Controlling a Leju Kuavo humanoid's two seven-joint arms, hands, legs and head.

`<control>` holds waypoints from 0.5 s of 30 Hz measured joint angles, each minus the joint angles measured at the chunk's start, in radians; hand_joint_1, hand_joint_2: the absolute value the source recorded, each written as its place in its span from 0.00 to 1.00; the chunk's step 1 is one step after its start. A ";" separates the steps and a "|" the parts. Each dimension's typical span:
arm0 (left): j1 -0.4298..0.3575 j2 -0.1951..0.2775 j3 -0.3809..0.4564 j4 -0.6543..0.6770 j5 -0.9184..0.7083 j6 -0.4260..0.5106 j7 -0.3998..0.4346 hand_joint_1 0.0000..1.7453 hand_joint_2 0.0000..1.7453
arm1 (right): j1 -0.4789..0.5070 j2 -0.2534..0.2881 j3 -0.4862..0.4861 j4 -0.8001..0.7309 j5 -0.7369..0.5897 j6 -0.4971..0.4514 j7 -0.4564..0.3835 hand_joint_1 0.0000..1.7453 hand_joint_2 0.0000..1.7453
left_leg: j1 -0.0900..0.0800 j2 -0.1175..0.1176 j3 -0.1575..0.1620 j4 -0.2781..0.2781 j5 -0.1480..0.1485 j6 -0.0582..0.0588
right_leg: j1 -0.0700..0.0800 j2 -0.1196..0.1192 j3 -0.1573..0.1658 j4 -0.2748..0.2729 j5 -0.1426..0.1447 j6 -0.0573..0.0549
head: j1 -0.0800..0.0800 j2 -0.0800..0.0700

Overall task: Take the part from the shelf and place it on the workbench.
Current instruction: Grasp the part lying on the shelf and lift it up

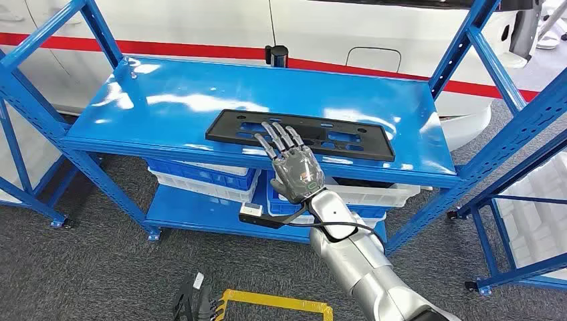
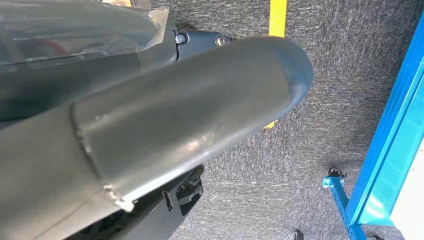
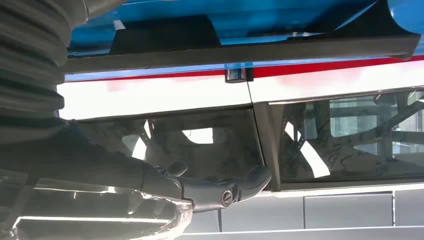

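Reaching for the black plate frame [image 1: 301, 134]
My right hand [image 1: 294, 167], fingers spread and empty, should curl under its front-edge rail at the shelf [image 1: 154, 114] lip.

Black flat parts on the top shelf: one, the part [image 1: 301, 134]
Robot hands in the head view: two, the right hand [image 1: 292, 164] with fingers spread over the part, and the left hand [image 1: 195, 301] low near the floor
Blue shelving racks: three, the middle rack [image 1: 134, 100], the left rack [image 1: 17, 87] and the right rack [image 1: 528, 127]
Storage bins on the lower shelf: at least two blue bins [image 1: 200, 172] and two white bins [image 1: 200, 187]; exact count hidden
Yellow floor outline: one [image 1: 277, 302]
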 joint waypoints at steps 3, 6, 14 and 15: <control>0.000 0.002 0.000 0.000 0.001 0.007 0.000 0.00 0.00 | 0.001 0.003 0.000 0.000 0.000 0.000 0.000 0.00 1.00 | -0.001 0.000 -0.002 0.002 -0.001 0.002 | -0.001 0.000 -0.002 0.000 0.002 0.003 | -0.001 0.000; 0.000 0.004 0.000 0.000 0.004 0.014 -0.001 0.00 0.00 | 0.000 0.006 0.000 0.000 0.000 0.001 0.000 0.00 1.00 | 0.000 0.001 -0.001 -0.004 0.005 0.011 | -0.004 -0.001 -0.004 -0.003 0.005 0.010 | 0.000 0.000; 0.003 0.004 0.001 0.000 0.005 0.015 -0.003 0.00 0.00 | 0.008 0.003 0.000 0.000 0.001 0.004 0.000 0.00 1.00 | -0.009 0.010 0.010 -0.022 0.019 0.031 | 0.022 -0.007 -0.150 0.309 -0.118 -0.023 | 0.007 0.000; 0.003 0.004 0.001 0.000 0.005 0.015 -0.003 0.00 0.00 | 0.007 0.003 0.000 0.000 0.001 0.004 0.000 0.00 1.00 | -0.010 0.009 0.011 -0.021 0.017 0.029 | 0.025 -0.008 -0.118 0.247 -0.094 -0.021 | 0.008 0.000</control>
